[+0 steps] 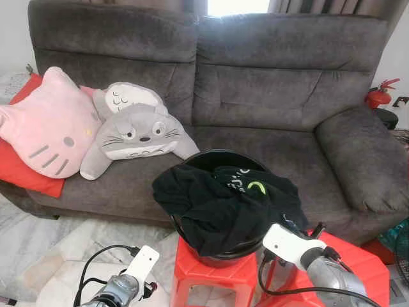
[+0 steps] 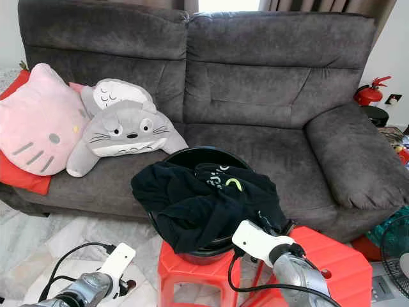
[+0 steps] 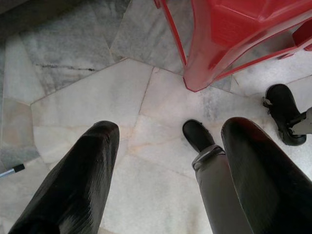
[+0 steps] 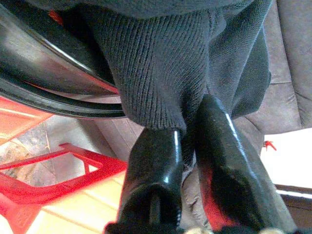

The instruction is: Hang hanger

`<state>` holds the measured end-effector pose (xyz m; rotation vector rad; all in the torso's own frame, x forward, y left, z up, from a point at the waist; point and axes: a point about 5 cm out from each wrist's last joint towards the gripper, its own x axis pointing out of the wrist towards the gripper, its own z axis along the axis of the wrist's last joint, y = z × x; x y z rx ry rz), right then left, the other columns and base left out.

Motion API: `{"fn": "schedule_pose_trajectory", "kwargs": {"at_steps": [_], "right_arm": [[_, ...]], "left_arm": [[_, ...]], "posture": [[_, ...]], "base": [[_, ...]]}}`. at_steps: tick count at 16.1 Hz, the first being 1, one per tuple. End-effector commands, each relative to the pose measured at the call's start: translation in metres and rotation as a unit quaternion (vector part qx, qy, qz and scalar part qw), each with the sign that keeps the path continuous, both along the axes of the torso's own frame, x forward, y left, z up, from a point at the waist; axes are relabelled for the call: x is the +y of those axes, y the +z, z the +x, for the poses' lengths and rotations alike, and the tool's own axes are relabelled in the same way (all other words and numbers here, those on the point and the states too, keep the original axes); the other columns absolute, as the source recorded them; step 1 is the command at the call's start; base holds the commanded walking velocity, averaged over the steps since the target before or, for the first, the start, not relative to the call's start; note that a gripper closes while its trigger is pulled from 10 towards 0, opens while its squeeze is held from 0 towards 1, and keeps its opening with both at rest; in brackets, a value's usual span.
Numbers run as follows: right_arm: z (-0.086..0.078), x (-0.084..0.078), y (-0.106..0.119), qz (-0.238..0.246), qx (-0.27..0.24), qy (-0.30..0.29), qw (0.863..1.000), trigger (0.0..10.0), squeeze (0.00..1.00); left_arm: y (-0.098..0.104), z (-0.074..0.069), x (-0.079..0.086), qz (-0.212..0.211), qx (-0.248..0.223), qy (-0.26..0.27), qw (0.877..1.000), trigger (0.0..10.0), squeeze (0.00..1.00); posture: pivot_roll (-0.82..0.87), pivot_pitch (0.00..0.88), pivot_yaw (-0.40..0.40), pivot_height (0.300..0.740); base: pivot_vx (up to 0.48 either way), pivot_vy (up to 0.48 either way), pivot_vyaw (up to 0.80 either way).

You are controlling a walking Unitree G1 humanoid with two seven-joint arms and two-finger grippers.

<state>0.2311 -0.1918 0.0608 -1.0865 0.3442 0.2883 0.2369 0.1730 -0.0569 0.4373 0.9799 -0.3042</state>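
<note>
At the round black basin's (image 1: pixel 192 246) rim, the right gripper (image 4: pixel 187 124) pinches dark knitted clothing (image 1: pixel 223 204) — the left gripper (image 3: pixel 165 141) hangs spread over marble floor (image 3: pixel 87 97).

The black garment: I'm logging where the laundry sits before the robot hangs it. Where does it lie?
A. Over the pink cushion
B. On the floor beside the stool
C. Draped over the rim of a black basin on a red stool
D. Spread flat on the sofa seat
C: the black garment hangs over the rim of the black basin, which stands on the red stool before the sofa.
</note>
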Motion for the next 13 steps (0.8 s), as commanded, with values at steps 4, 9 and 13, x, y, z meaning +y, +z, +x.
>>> {"fn": "schedule_pose_trajectory", "kwargs": {"at_steps": [4, 9, 13], "right_arm": [[0.004, -0.006, 0.014, -0.004, -0.023, -0.003, 1.000, 0.0, 0.00], [0.001, -0.022, 0.031, -0.005, -0.048, -0.038, 0.998, 0.0, 0.00], [0.011, -0.020, 0.058, 0.034, -0.087, -0.022, 0.995, 0.0, 0.00]], "left_arm": [[0.002, 0.004, -0.003, 0.002, -0.007, -0.009, 1.000, 10.0, 0.00], [0.002, 0.004, -0.003, 0.003, -0.006, -0.009, 1.000, 10.0, 0.00], [0.002, 0.004, -0.003, 0.003, -0.005, -0.010, 1.000, 10.0, 0.00]], "posture": [[-0.21, 0.000, -0.042, 0.740], [-0.21, 0.000, -0.043, 0.740], [-0.22, 0.000, -0.043, 0.740]], "base": [[0.000, 0.000, 0.00], [0.000, 0.000, 0.00], [0.000, 0.000, 0.00]]}}
